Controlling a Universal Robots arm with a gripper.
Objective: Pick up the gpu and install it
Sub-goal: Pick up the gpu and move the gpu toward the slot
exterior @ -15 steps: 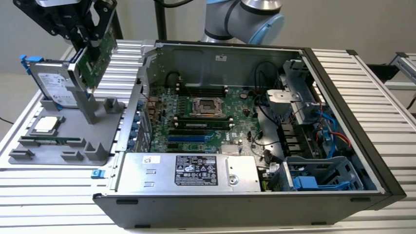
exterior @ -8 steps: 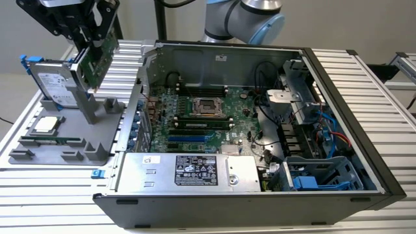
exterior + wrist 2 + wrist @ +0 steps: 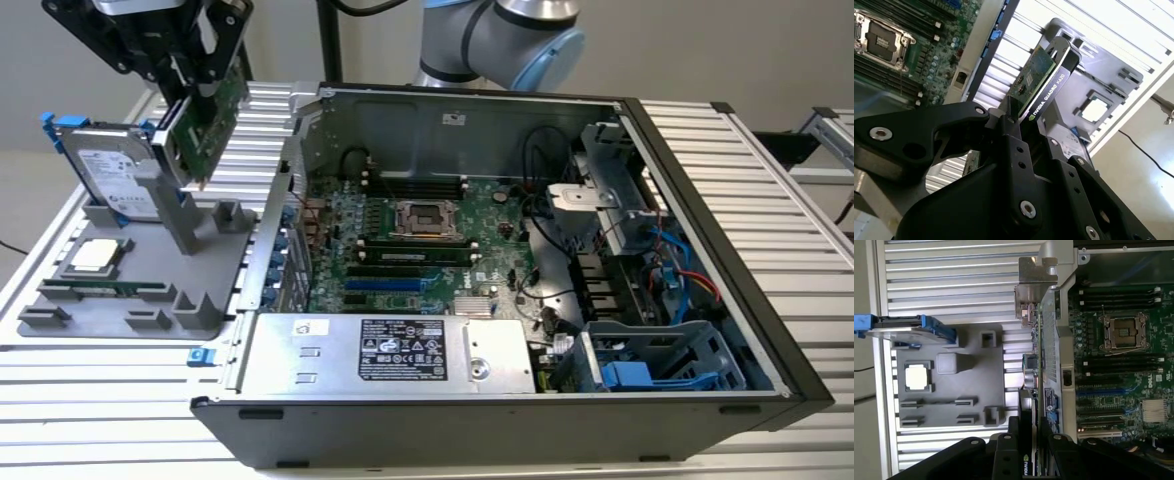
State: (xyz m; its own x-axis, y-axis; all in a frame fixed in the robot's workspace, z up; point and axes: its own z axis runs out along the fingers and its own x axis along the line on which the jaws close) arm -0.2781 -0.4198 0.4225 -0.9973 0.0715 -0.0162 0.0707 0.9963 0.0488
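Gripper (image 3: 198,85) closed on gpu (image 3: 207,130). The card is clamped edgewise between its fingers and hangs below it, just above the holder (image 3: 120,320). Judged light, stiff, fragile; best gripped by the board edges, off the components.

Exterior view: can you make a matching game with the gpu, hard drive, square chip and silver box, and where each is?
1 gpu
2 hard drive
3 square chip
4 silver box

A lying flat on the gray holder
B inside the computer case
C held in the gripper
D standing upright in the gray holder

Pairs: 1-C, 2-D, 3-A, 4-B
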